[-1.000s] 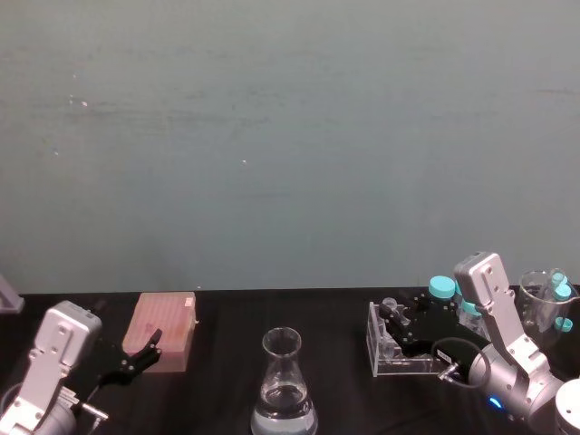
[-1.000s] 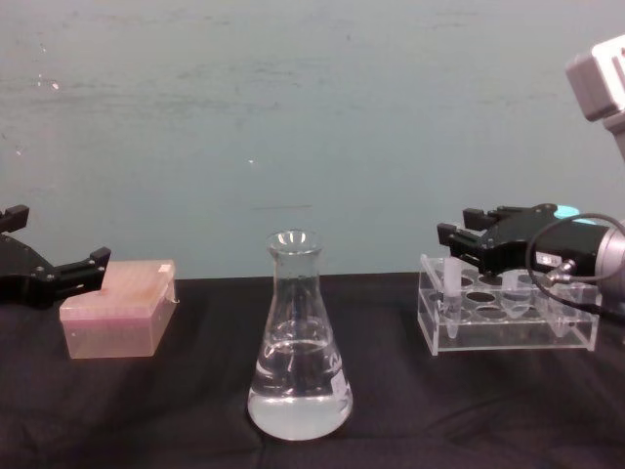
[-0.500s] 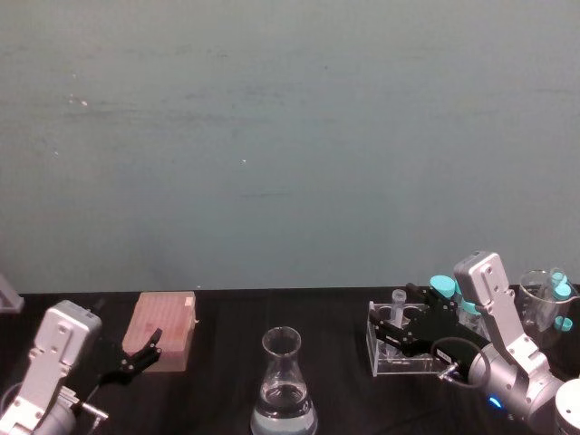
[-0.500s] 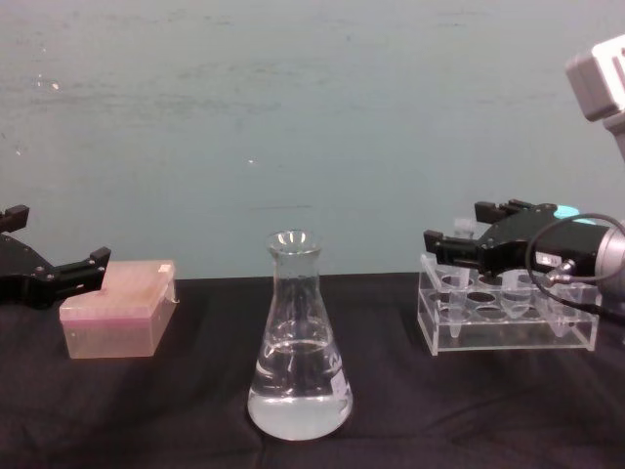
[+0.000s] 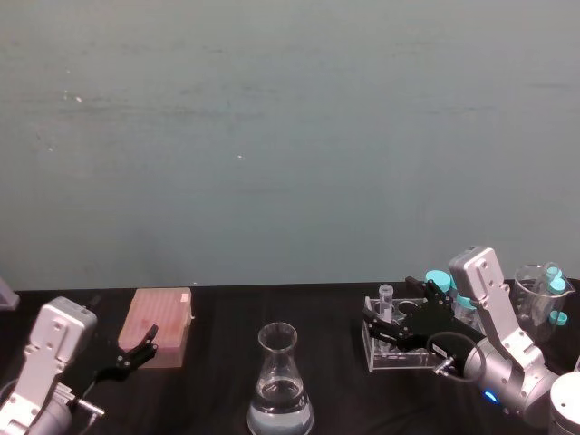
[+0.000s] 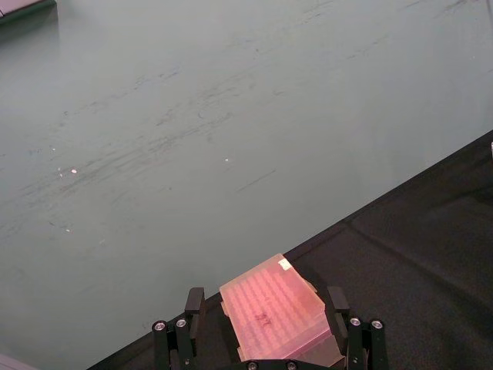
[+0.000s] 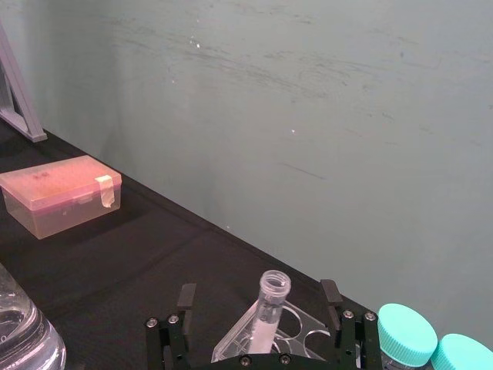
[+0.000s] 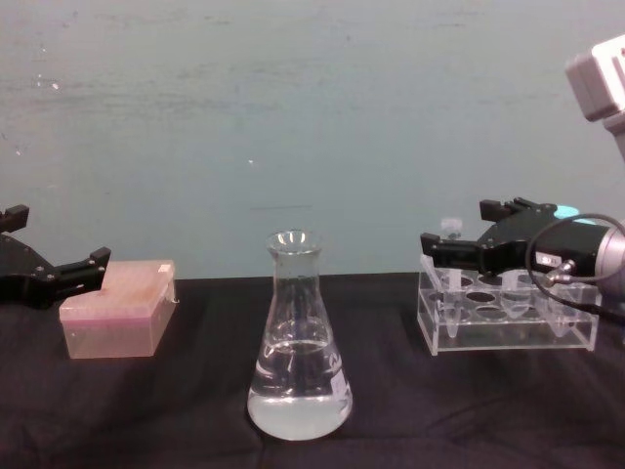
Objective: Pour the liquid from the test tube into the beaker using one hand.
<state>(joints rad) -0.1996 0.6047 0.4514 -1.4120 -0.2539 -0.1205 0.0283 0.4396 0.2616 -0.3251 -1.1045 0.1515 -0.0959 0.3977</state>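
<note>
The beaker (image 8: 298, 342), a clear conical flask with clear liquid (image 8: 298, 396) pooled in its base, stands mid-table, and shows at the front centre (image 5: 281, 385) in the head view. The test tube (image 7: 269, 307) leans in the left end of the clear rack (image 8: 508, 327); its rim (image 8: 450, 226) pokes up above the fingers. My right gripper (image 7: 258, 301) is open, one finger on each side of the tube, neither touching it; it hovers over the rack (image 5: 394, 304). My left gripper (image 8: 59, 274) is parked open beside the pink box.
A pink translucent box (image 8: 117, 308) sits at the left. Teal-capped tubes (image 7: 407, 327) stand behind the rack. A glass cup (image 5: 542, 294) holding more capped tubes is at the far right. Black cloth lies bare between flask and rack.
My right gripper has stayed in place and opened wider, so the test tube now stands between its fingers with the rim above them. The left arm has not moved.
</note>
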